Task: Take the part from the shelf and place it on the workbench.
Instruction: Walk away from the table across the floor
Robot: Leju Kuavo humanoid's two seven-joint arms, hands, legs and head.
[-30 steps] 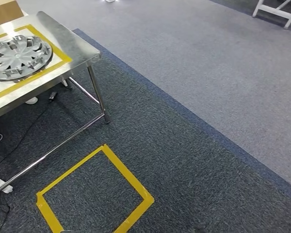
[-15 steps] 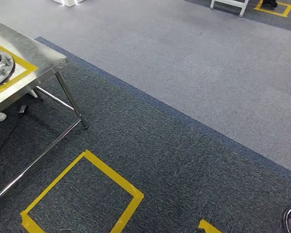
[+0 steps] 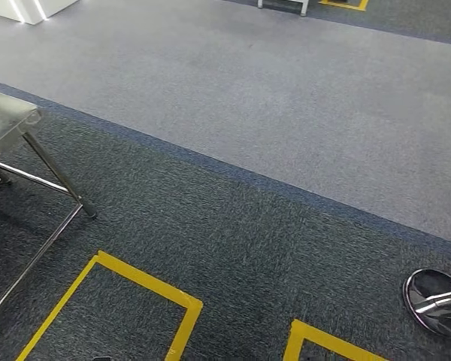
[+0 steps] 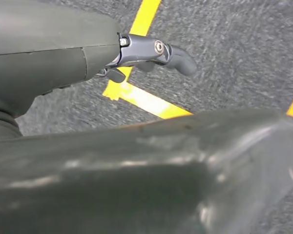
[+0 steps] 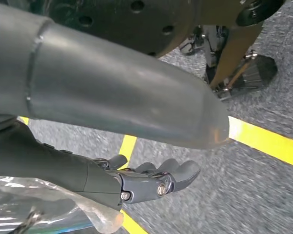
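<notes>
Grey carpet [image 3: 268,90] with yellow tape squares [image 3: 177,301] is seen; the steel surface [image 3: 7,116] is cut off at one edge. Both the left robot hand [image 4: 152,51] and right robot hand [image 5: 152,180] are held loosely extended, gripping nothing. No part is visible; the walk to the shelf is judged underway, with locating the shelf needed next.

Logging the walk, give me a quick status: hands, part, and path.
Left hand and right hand hang over carpet, holding nothing. Workbench corner at far left; part not sighted. Ahead: yellow tape squares, a shiny round base at right.
</notes>
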